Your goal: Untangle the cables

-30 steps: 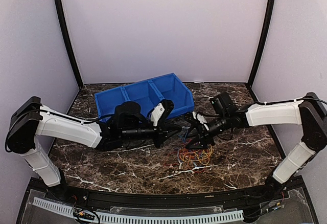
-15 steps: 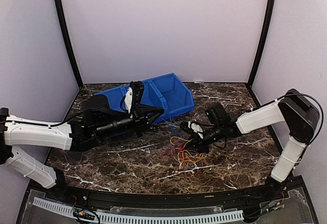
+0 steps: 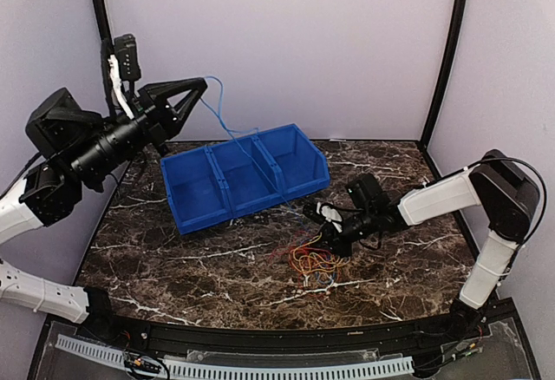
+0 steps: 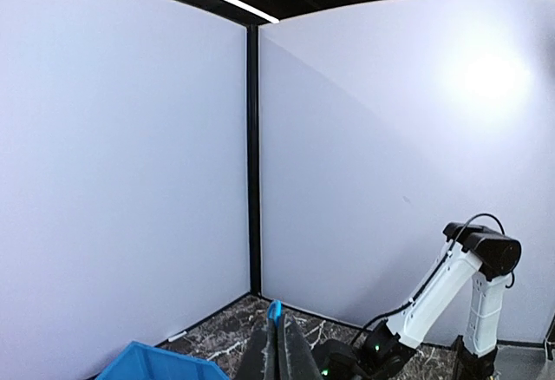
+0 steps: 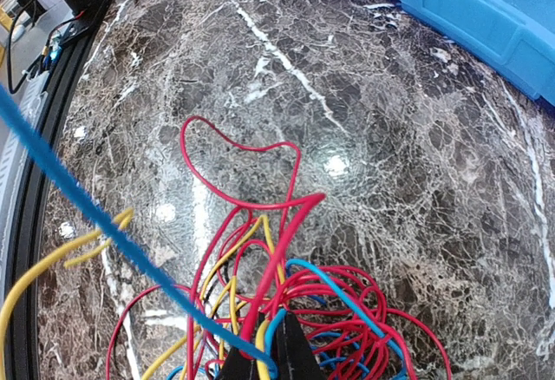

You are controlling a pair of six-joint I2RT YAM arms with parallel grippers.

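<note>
The cables (image 3: 317, 263) lie as a loose bundle of red, yellow and blue wires on the marble table in front of the bin. My left gripper (image 3: 201, 82) is raised high at the back left, shut on one blue cable (image 3: 227, 128) that stretches taut down toward the bundle. In the left wrist view its tip (image 4: 274, 312) pokes out between the closed fingers of the left gripper (image 4: 278, 332). My right gripper (image 3: 326, 238) sits low at the bundle's upper edge. In its wrist view the right gripper (image 5: 265, 356) is shut on red, yellow and blue strands of the cables (image 5: 347, 302), and the taut blue cable (image 5: 87, 202) crosses diagonally.
A blue three-compartment bin (image 3: 195, 215) stands at the back middle of the table, and its corner (image 5: 468, 11) shows in the right wrist view. The taut cable runs over it. The enclosure walls surround the table on three sides. The right arm (image 4: 438, 289) is seen from the left wrist.
The left arm has swung from low beside the bundle up and back to the left, drawing the blue cable out taut. The right gripper has closed on the bundle and stayed low.
</note>
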